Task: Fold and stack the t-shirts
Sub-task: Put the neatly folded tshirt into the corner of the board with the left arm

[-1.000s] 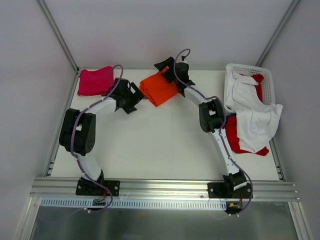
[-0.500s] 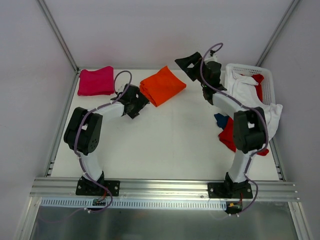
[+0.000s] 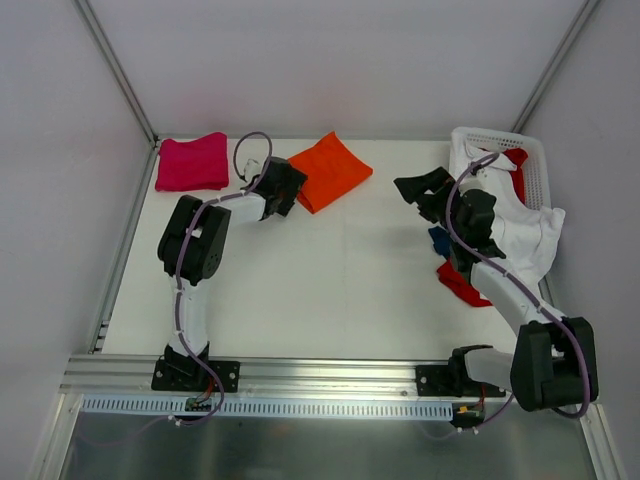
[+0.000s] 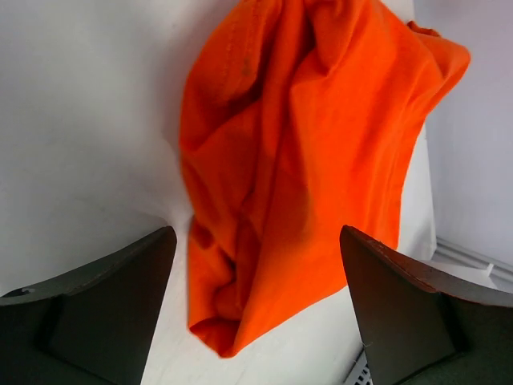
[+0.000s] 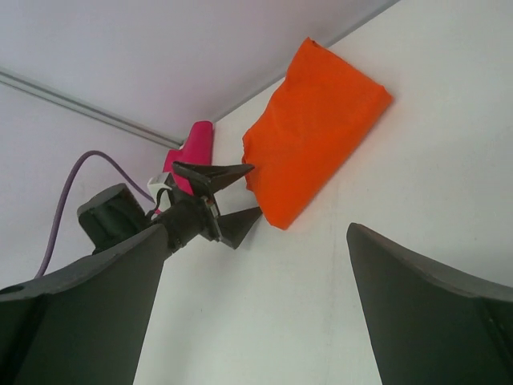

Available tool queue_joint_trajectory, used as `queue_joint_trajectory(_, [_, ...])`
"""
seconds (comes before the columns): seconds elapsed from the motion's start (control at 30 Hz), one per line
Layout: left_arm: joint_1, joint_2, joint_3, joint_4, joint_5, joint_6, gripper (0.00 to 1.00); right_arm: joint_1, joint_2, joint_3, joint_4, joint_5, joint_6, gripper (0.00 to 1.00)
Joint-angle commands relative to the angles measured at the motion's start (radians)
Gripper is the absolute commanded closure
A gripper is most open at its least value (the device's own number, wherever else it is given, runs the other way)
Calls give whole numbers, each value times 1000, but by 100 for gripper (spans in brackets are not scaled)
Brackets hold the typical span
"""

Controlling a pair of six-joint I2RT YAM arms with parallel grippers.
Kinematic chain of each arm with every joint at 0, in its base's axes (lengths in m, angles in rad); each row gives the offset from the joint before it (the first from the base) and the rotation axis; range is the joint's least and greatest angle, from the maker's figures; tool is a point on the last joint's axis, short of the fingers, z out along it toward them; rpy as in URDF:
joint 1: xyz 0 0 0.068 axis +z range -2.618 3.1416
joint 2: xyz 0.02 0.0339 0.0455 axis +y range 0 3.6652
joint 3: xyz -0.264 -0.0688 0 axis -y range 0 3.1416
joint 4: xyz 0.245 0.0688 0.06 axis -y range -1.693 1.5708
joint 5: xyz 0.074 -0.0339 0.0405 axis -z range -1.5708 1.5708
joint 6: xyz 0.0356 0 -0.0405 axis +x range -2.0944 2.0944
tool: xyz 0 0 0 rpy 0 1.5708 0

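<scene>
**White bench (image 3: 330, 290) between pale grey walls: two t-shirts folded, three unfolded, none stacked**

At the far left of the bench lies the pink t-shirt (image 3: 190, 163), folded into a flat rectangle. The orange t-shirt (image 3: 332, 170) is also folded, though the left wrist view shows it rumpled along one edge. It lies at the far middle, well apart from the pink one, so no stack exists yet.

At the right, the white t-shirt (image 3: 525, 235) hangs unfolded over the near rim of the basket (image 3: 538, 150) onto the bench. The red t-shirt (image 3: 462, 287) lies crumpled partly beneath it. A corner of the dark blue t-shirt (image 3: 438, 240) shows just beside the right arm.

The left end effector (image 3: 290, 192) stands at the orange t-shirt's left edge, jaws spread wide and gripping nothing. The shirt's nearest end lies in the gap between the fingers, unpinched. The right end effector (image 3: 418, 192) hovers over bare bench between the orange t-shirt and the basket, jaws fully apart and empty.

Judged from this layout, less than half of the work is done. The two folded shirts have yet to be brought together, and the white, red and dark blue shirts have yet to be spread, folded and added
</scene>
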Motion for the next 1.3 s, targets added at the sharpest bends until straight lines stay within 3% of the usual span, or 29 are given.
queue_joint_trajectory(0.0, [-13,87,25,-52,-15,-36,14,-16,-85,-14,-13,4,-49,0])
queue_joint_trajectory(0.2, [-26,157,92,-52,-15,-50,16,-50,-97,-11,-48,-16,-43,0])
queue_joint_trajectory(0.33, [-27,235,198,-48,34,-47,31,-82,-80,-17,-48,-51,-19,0])
queue_joint_trajectory(0.4, [-27,274,245,-49,66,-51,43,-99,-74,-19,-48,-65,-9,0])
queue_joint_trajectory(0.43, [-26,283,259,-48,72,-53,62,-102,-73,-20,-47,-70,-9,1])
queue_joint_trajectory(0.53, [-21,324,327,-49,109,-30,93,-121,-79,-28,-48,-73,-11,1])
queue_joint_trajectory(0.6, [-15,355,390,-49,150,-1,100,-135,-82,-33,-47,-77,-9,1])
queue_joint_trajectory(0.73, [17,387,511,-110,253,137,100,-147,-77,-34,-45,-90,-3,1])
queue_joint_trajectory(0.9, [112,403,686,-305,379,364,100,-148,-38,-40,2,-100,43,1])
queue_joint_trajectory(1.03, [209,355,695,-400,454,566,100,-147,22,-51,111,-151,112,0])
queue_joint_trajectory(1.27, [375,253,661,-520,515,760,100,-147,84,-74,209,-192,176,1])
